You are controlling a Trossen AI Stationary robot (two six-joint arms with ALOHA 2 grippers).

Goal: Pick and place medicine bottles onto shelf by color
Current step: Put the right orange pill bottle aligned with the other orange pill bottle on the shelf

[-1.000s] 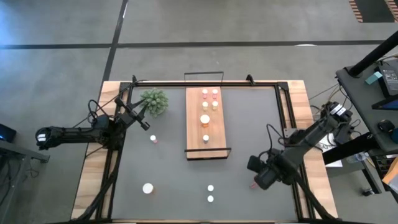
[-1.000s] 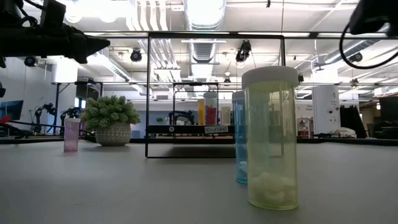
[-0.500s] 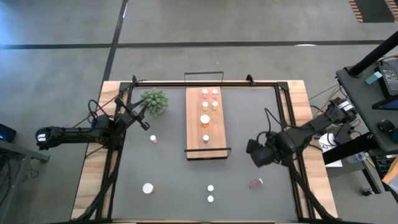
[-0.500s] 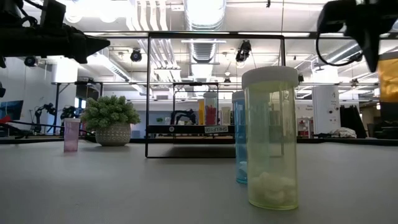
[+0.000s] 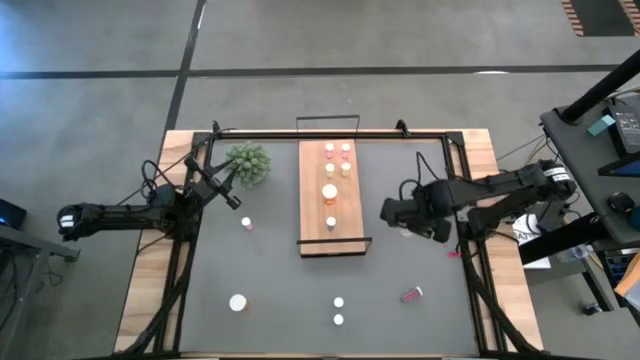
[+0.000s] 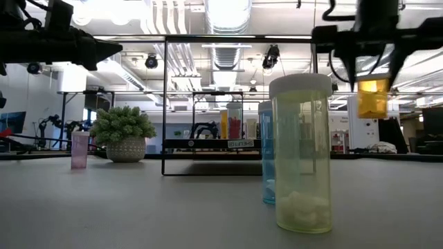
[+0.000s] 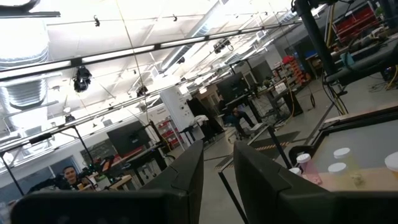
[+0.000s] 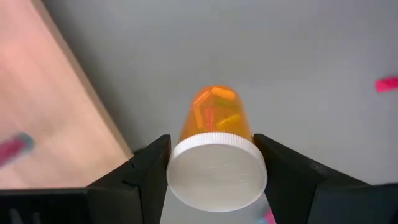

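My right gripper (image 5: 404, 216) hangs over the dark mat just right of the shelf (image 5: 352, 200), shut on an orange medicine bottle (image 6: 373, 98) with a white cap (image 8: 216, 172). Several white-capped bottles stand on the light-wood shelf. More stand on the mat: a pink one (image 5: 246, 224), a wide-capped one (image 5: 238, 301) and two small ones (image 5: 339, 302). A pink bottle (image 5: 411, 295) lies on its side. My left gripper (image 5: 236, 201) waits slightly open in the air at the table's left, near the plant. My right gripper pinches the orange bottle at its white cap end (image 8: 249, 163), one finger (image 8: 151, 165) on either side. The fingers come from above, pointing down. The bottle hangs upright below them, cap up, its orange body (image 8: 215, 116) lifted clear of the mat.
A green potted plant (image 5: 248, 163) stands at the far left of the mat. Black wire rails (image 5: 334, 243) close the shelf's short ends. In the low view a yellowish bottle (image 6: 301, 155) and a blue one (image 6: 266, 155) stand close to the camera. A black frame (image 5: 330, 133) borders the table.
My right gripper has carried the orange bottle from the mat's near right toward the far edge and leftward, up to the shelf's right side, turning about its own axis on the way. The fallen pink bottle it covered now shows.
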